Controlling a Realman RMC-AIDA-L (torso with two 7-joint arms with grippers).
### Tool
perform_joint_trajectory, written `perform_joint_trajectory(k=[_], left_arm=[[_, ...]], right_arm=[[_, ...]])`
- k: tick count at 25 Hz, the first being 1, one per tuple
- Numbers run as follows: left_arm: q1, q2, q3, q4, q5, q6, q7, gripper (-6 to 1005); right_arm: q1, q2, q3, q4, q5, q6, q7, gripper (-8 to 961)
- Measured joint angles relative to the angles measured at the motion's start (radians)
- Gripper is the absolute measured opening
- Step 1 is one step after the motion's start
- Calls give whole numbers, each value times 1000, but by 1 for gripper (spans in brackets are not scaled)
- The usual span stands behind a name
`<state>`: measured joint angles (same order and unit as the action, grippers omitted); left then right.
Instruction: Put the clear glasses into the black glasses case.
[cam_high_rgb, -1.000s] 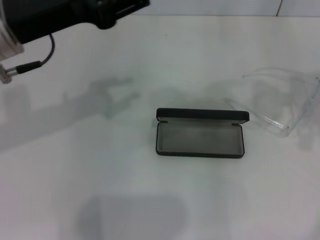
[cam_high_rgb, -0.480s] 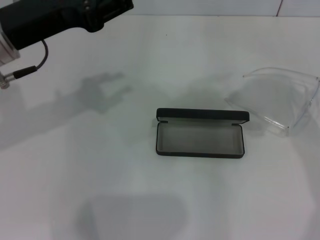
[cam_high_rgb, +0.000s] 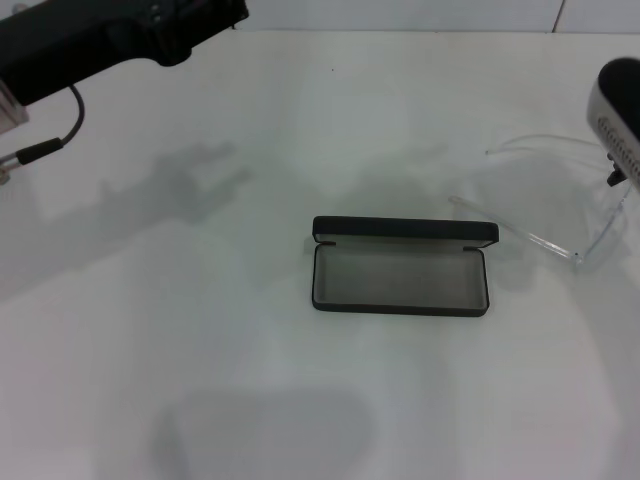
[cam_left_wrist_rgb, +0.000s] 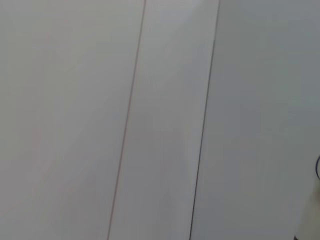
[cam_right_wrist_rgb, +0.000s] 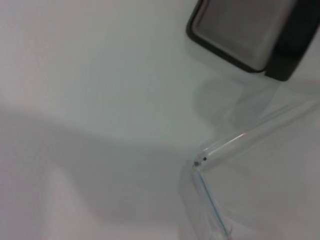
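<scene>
The clear glasses (cam_high_rgb: 545, 205) look see-through, like water. The black glasses case (cam_high_rgb: 400, 267) lies open, grey inside. I cannot tell how my right hand (cam_high_rgb: 618, 125) is set.

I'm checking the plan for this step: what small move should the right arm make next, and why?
Probably lower the right arm a little onto the clear glasses and close its claw on the frame. It is already above them at the table's right edge, while the black glasses case lies open and empty nearby. The left arm is far off at the back left.
</scene>
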<state>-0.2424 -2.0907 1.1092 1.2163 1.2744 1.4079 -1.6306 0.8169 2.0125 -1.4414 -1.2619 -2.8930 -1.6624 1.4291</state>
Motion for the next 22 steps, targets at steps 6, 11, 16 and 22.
perform_joint_trajectory(k=[6, 11, 16, 22], left_arm=[[0, 0, -8, -25, -1, 0, 1, 468], [-3, 0, -8, -30, 0, 0, 2, 467], [-4, 0, -8, -39, 0, 0, 2, 466], [4, 0, -8, -43, 3, 1, 2, 465]], right_arm=[[8, 5, -39, 88, 0, 78, -15, 623], [17, 7, -54, 153, 1, 122, -20, 596], [32, 9, -54, 204, 5, 144, -20, 569], [66, 9, -53, 262, 3, 158, -17, 537]])
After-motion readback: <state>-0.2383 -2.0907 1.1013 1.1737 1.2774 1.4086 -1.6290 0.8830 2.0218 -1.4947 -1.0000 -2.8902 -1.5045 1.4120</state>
